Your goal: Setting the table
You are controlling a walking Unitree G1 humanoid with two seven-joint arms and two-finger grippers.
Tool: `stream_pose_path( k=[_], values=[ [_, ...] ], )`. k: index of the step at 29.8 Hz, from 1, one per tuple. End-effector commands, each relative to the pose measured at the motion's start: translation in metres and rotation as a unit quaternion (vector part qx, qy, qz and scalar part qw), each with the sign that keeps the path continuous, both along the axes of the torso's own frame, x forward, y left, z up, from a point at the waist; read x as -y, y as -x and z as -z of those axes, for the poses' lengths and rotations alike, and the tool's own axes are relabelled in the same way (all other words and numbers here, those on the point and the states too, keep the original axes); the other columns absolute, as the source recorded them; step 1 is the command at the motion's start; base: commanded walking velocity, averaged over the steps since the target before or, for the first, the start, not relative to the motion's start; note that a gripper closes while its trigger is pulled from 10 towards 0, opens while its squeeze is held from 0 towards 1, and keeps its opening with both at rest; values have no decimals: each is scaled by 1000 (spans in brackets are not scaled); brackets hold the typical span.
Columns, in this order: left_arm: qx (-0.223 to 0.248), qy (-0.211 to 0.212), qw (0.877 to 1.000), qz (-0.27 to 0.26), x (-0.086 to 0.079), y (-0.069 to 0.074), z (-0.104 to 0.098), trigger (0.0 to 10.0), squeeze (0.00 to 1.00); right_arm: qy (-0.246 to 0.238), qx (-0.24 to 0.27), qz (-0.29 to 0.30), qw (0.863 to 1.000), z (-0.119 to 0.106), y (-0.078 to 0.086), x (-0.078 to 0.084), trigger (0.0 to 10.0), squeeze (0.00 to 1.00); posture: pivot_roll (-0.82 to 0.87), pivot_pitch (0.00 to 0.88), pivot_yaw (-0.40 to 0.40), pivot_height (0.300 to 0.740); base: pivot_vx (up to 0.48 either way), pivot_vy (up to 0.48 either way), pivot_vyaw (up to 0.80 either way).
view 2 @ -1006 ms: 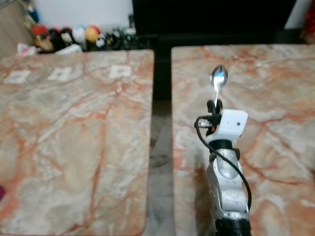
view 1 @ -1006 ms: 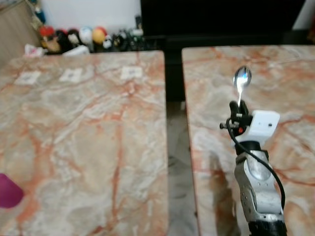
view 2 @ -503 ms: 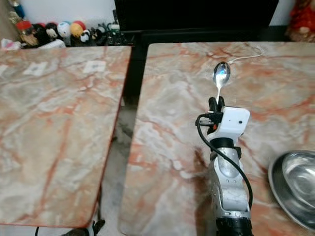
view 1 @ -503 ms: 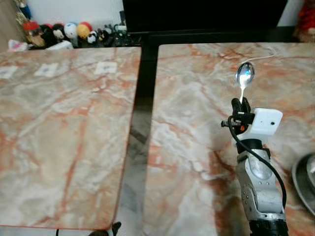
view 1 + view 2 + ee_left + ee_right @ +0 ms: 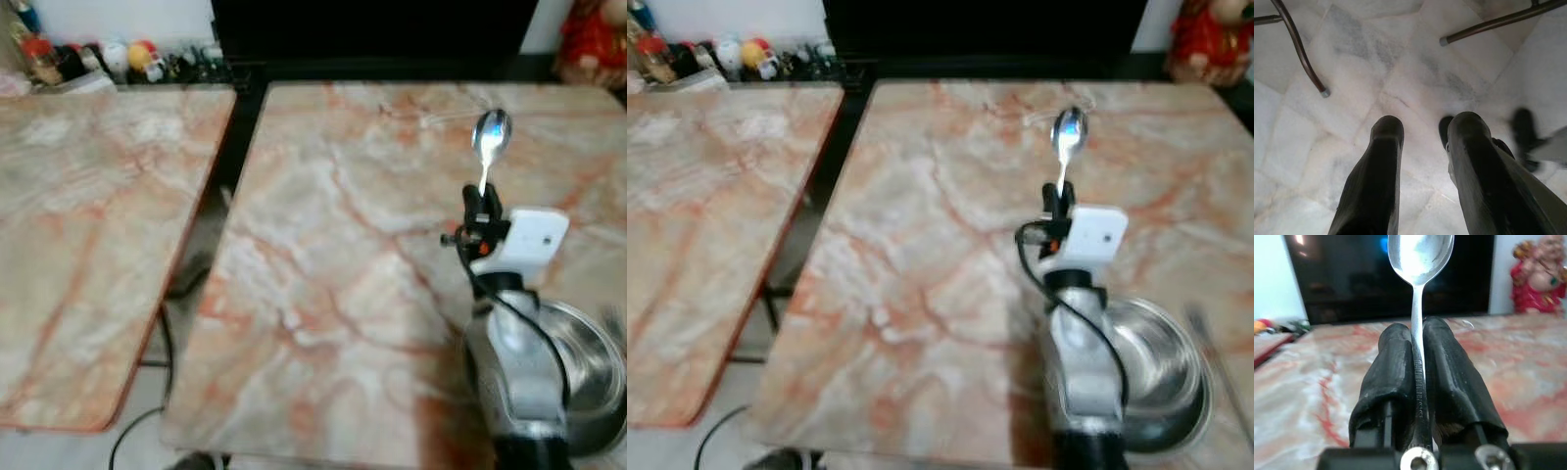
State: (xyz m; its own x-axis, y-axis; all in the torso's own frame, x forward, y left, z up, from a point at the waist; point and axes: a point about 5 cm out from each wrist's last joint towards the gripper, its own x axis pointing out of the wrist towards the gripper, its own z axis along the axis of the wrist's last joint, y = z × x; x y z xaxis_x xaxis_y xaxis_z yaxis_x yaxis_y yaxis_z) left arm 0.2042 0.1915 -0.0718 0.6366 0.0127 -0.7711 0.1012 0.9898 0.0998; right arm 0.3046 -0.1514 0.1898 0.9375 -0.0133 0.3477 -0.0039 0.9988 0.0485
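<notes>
Two marble-topped tables are seen from above, the left table (image 5: 88, 225) set apart by a gap from the right table (image 5: 333, 274), with small figurines (image 5: 118, 61) lined along the far wall. The left gripper (image 5: 1422, 142) is pointed at the tiled floor (image 5: 1352, 58), its fingers parted and nothing held. Over the right table the right gripper (image 5: 482, 208) is clamped on the handle of a roughly level spoon (image 5: 490, 137), bowl forward, and a metal bowl (image 5: 1161, 377) is partly hidden behind the arm.
</notes>
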Motion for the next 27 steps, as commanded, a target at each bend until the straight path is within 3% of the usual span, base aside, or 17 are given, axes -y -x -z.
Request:
stream_pose_path(
  k=[1, 6, 11, 24, 27],
  values=[
    [-13, -5, 1000, 3, -3, 6, 3, 10000, 0, 1, 45, 11, 999, -19, 3, 3, 10000, 0, -155, 136, 57, 740, 0, 0, 0],
    [-13, -3, 1000, 4, -2, 6, 3, 10000, 0, -6, 80, 33, 996, -38, 6, 10, 10000, 0, -162, 139, 60, 740, 0, 0, 0],
    [-13, -4, 1000, 7, -3, 6, 3, 10000, 0, -7, 73, 38, 997, -36, 8, 13, 10000, 0, -163, 143, 59, 740, 0, 0, 0],
    [-21, -4, 1000, 6, -1, 12, 6, 10000, 0, 1, 63, 61, 996, -34, 11, 26, 10000, 0, -169, 143, 56, 740, 0, -373, 0],
    [-22, -3, 1000, 3, 1, 13, 7, 10000, 0, 9, 60, 75, 995, -34, 13, 32, 10000, 0, -173, 144, 58, 740, 0, 0, 0]
  ],
)
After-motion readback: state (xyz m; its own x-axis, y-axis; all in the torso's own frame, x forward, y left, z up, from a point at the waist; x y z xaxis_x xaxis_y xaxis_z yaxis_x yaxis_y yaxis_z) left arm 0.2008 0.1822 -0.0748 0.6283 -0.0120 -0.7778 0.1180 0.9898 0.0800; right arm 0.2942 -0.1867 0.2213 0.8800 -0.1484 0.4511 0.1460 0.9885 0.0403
